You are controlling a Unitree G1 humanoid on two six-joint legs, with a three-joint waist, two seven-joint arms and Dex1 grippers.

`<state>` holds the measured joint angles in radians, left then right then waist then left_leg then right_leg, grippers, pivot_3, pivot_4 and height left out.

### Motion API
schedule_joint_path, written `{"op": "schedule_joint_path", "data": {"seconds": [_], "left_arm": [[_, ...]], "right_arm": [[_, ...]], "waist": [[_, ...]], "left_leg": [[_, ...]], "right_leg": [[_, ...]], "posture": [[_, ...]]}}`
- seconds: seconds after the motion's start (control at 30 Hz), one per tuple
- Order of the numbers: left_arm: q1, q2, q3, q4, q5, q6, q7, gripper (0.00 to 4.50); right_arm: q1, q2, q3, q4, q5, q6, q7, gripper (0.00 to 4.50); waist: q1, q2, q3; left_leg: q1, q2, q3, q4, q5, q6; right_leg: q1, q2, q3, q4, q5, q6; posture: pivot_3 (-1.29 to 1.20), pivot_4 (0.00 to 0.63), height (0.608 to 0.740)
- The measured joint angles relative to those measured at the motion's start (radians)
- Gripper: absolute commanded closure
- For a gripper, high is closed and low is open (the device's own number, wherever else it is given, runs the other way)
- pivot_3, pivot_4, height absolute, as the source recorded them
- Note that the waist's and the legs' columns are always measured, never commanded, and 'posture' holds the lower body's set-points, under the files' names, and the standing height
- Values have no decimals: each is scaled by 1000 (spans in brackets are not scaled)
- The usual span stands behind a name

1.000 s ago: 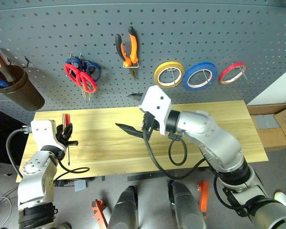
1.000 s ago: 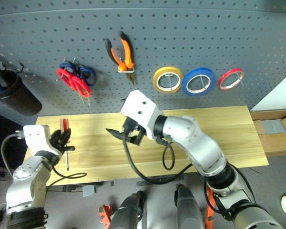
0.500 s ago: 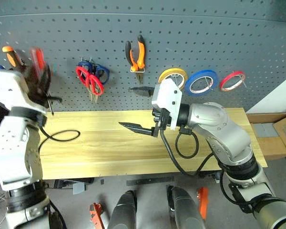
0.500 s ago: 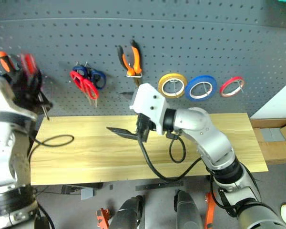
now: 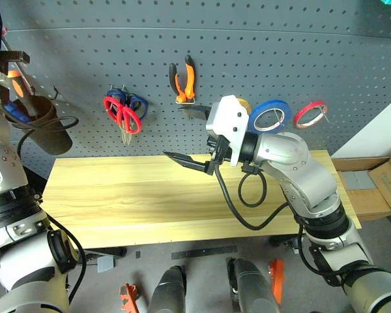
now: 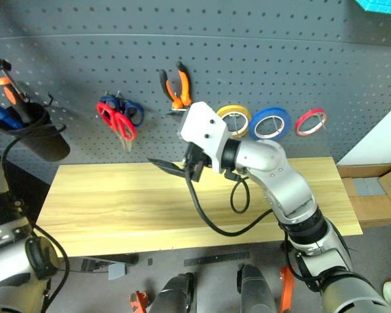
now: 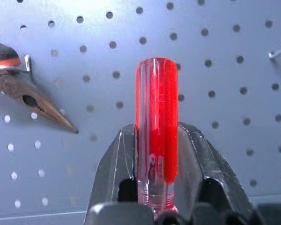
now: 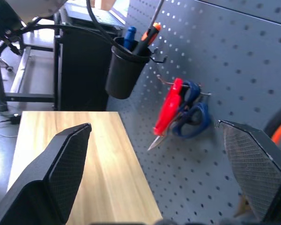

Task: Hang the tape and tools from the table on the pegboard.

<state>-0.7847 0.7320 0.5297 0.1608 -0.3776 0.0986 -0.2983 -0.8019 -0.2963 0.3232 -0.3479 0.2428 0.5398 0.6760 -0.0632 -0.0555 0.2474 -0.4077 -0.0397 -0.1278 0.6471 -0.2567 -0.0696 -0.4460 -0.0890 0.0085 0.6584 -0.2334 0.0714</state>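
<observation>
The dark grey pegboard already carries the blue tape, the red-handled scissors and the orange-and-black pliers, above the bare wooden table. A black cup at the board's left holds other screwdrivers. The right gripper hangs over the table, jaws spread wide and empty. The left gripper, raised at the board's upper left, is clamped on the last tool, the slim screwdriver, pinched low on its clear red handle, whose butt end points up. The tool looks light and rigid; the smooth plastic handle may slip or pivot, so a firm hold on its fluted sides seems wisest.
</observation>
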Motion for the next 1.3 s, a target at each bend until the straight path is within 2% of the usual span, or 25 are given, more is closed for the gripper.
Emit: {"op": "schedule_joint_path", "data": {"seconds": [0.27,0.47,0.63,0.77,0.83,0.97,1.1,1.2,1.3], "left_arm": [[135,10,29,37,39,-45,14,3690],[147,6,25,138,64,-123,21,3690],[127,-32,6,227,65,-172,22,2016],[126,-33,6,232,66,-194,44,573],[124,-39,8,231,63,-202,54,9],[101,-73,-3,155,32,-201,57,9],[51,-83,-111,-62,-5,-96,21,9],[73,-109,-230,-206,-51,17,-48,9],[186,-132,-315,-299,-88,125,-117,9]], "right_arm": [[-4,8,0,4,-4,-6,3,0],[-5,29,1,14,-4,-20,17,0],[-5,45,2,22,-7,-36,22,0],[-5,44,3,22,-7,-37,24,0],[-4,44,3,22,-7,-37,24,0],[-2,42,-4,21,-2,-37,24,0],[22,29,-69,5,43,-36,24,0],[47,1,-131,-28,81,-31,24,0],[114,-47,-186,-76,99,-8,8,0]], "waist": [[-3,0,-6],[5,-1,-13],[6,-2,-17],[6,-2,-17],[5,-2,-20],[5,-4,-26],[13,-4,-36],[15,6,-48],[-1,14,-55]], "left_leg": [[1,0,0,1,0,0],[2,0,0,3,0,0],[5,0,0,4,0,0],[6,0,0,4,0,0],[6,0,0,4,0,0],[6,0,0,6,0,0],[5,-2,-1,9,0,0],[7,-2,1,13,-3,3],[12,-1,4,13,-4,6]], "right_leg": [[0,0,1,3,0,0],[1,0,1,5,0,0],[4,0,1,5,0,0],[4,0,2,6,0,0],[4,0,2,6,0,0],[4,0,1,6,0,0],[8,0,1,5,1,0],[11,-1,3,5,1,0],[15,1,7,7,1,1]], "posture": [[-7,143,740],[1,142,740],[-5,142,740],[-14,141,740],[-18,140,740],[-22,134,740],[-32,127,740],[-49,120,740],[-64,112,740]]}}
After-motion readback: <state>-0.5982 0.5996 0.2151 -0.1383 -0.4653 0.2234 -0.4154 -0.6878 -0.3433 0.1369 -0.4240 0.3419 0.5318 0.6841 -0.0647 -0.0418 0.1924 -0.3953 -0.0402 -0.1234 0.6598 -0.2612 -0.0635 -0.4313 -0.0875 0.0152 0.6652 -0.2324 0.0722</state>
